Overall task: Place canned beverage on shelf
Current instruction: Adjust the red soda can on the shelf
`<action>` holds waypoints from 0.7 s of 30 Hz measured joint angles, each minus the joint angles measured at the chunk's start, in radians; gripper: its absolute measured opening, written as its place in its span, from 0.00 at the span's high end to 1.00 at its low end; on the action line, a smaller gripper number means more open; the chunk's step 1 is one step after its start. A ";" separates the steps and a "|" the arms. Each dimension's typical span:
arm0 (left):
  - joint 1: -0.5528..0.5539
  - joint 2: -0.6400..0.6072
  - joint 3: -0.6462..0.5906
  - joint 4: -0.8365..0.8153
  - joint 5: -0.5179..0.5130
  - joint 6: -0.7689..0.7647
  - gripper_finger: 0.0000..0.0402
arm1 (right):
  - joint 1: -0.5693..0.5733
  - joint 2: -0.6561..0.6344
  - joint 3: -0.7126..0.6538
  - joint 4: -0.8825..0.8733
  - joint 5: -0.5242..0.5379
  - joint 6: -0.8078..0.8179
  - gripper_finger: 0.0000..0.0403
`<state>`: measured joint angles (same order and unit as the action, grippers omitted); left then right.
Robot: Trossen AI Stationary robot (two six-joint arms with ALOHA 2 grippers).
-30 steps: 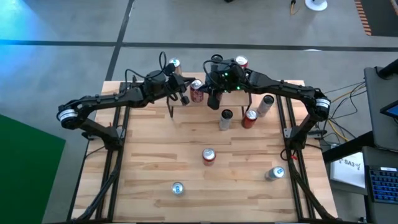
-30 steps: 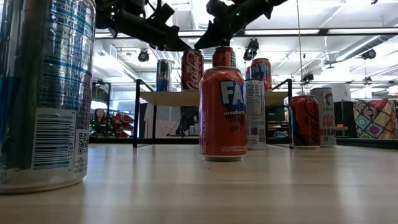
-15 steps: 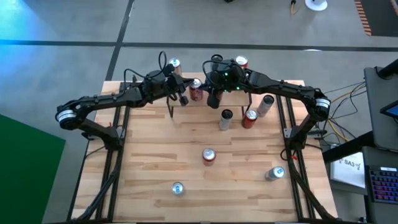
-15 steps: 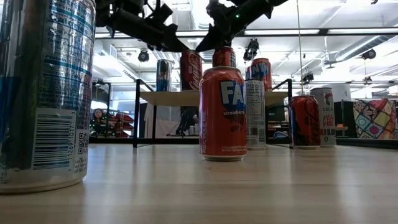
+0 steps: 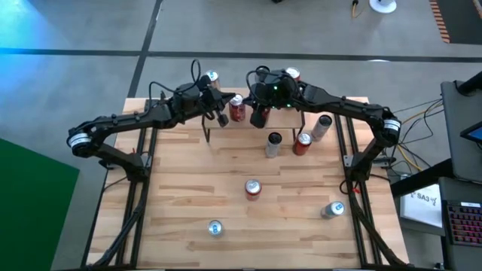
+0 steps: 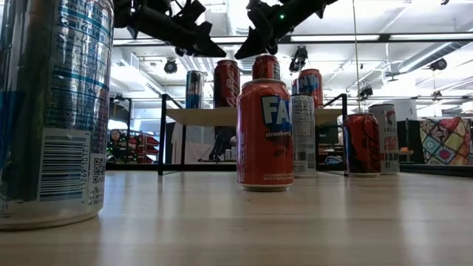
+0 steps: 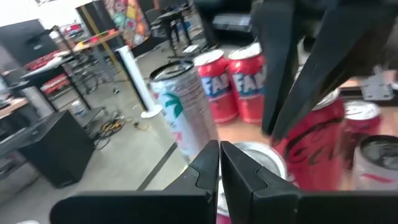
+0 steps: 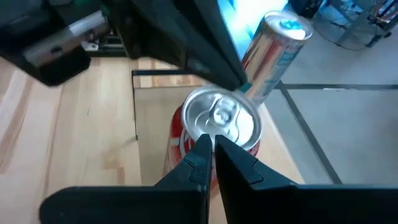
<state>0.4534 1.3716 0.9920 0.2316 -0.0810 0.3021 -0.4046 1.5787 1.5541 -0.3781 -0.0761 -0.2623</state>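
Six cans stand on the shelf (image 6: 244, 115); six wait on the worktop (image 5: 226, 188). Both grippers hover above the shelf, fingers clenched empty.

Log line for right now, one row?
shelf: cola can standing | left gripper: shut, empty, beside can | right gripper: shut, empty, above shelf | table: cans waiting

A slatted wooden tabletop (image 5: 188, 188) is sitting on a black frame, and grey floor (image 5: 75, 30) is showing around it. A green panel (image 5: 30, 203) is lying along the floor at the table's left side. To the right, a laptop (image 5: 463, 226) is resting on a dark desk, with cables (image 5: 422, 113) trailing nearby. Striped hazard tape (image 5: 444, 19) is running across the far corner. In the room behind, a patchwork quilt (image 6: 443, 140) is hanging, and ceiling lights (image 6: 384, 37) are glowing.
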 joint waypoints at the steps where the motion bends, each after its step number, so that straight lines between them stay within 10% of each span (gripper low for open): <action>1: 0.000 0.000 0.003 -0.012 -0.017 0.000 1.00 | 0.000 0.000 0.009 -0.007 0.000 0.000 0.97; 21: 0.023 0.017 0.008 0.005 -0.094 0.056 1.00 | 0.005 0.014 0.030 -0.012 -0.031 0.008 0.97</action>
<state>0.4759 1.3884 1.0000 0.2370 -0.1753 0.3585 -0.3992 1.5932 1.5837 -0.3904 -0.1070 -0.2539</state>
